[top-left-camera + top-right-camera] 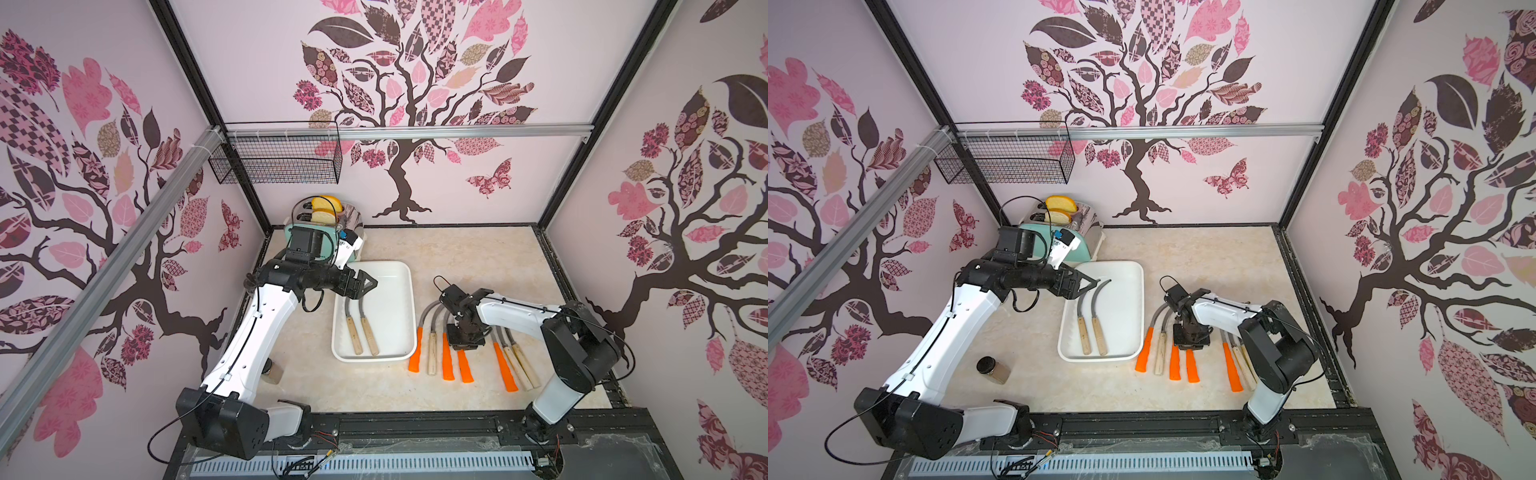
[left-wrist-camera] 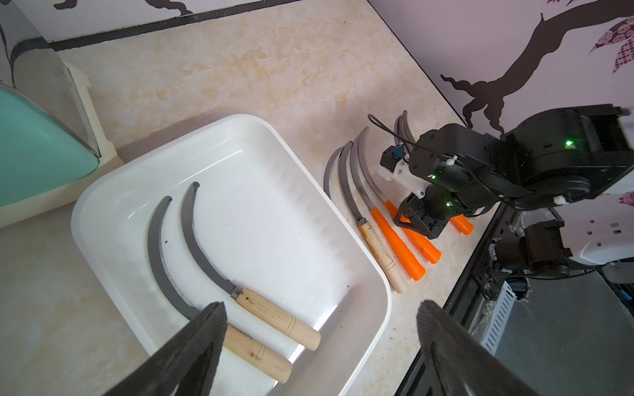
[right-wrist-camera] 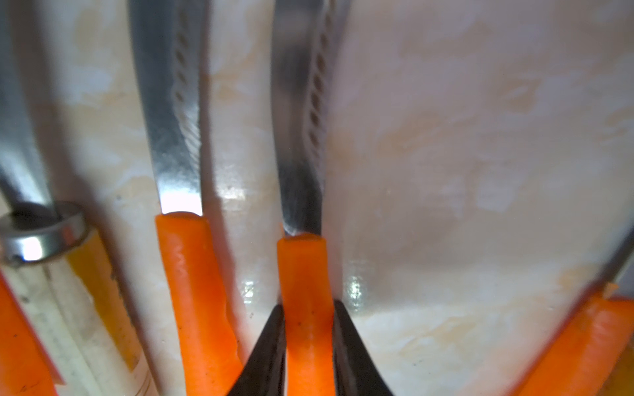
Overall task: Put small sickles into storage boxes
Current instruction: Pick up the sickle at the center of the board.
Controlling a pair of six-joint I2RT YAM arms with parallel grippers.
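In both top views the white tray (image 1: 392, 286) holds two wooden-handled sickles (image 1: 360, 334). Seven more sickles (image 1: 432, 353) lie in a row on the table (image 1: 478, 257) at the tray's three o'clock, so most of the job is left. The left wrist view shows the left gripper (image 2: 321, 304) empty, jaws wide apart, above the tray's ten o'clock side. The right wrist view shows the right gripper (image 3: 307, 308) clamped on one orange-handled sickle (image 3: 302, 267), fourth in the row from the tray and seemingly not yet lifted.

High above the left gripper (image 1: 368, 286) and right gripper (image 1: 466, 347), we view the whole tabletop (image 1: 478, 257) twice. Our wrist cameras peer closely past the fingertips (image 3: 271, 346).
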